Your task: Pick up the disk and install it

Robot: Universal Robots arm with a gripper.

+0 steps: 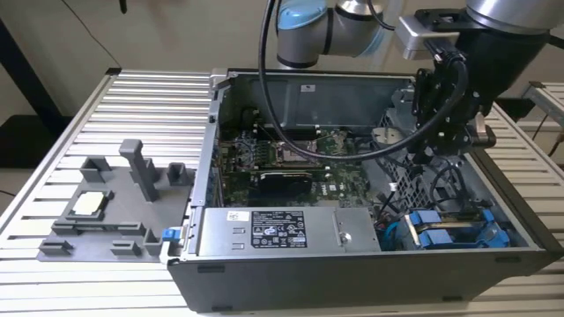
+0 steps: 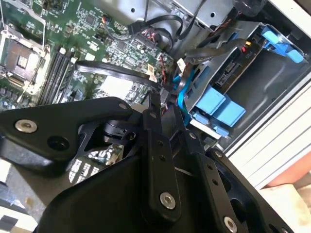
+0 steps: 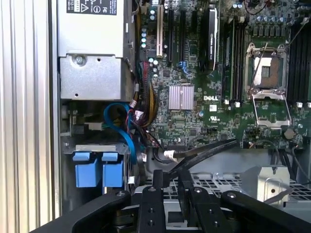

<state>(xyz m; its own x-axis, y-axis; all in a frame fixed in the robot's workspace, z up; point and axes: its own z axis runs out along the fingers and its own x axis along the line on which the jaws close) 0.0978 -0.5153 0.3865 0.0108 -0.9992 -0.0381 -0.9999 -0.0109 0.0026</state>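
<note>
arm [image 1: 502,46] angled down into open computer case [image 1: 352,277], gripper [image 3: 171,175] near blue drive carriers [image 3: 97,170], jaws slightly apart, empty

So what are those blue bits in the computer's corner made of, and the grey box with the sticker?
The blue bits look like plastic: bright even colour, smooth moulded shapes. The grey box looks like bare sheet metal, probably steel: dull silvery, flat sides, a screw in the first wrist view.
</note>
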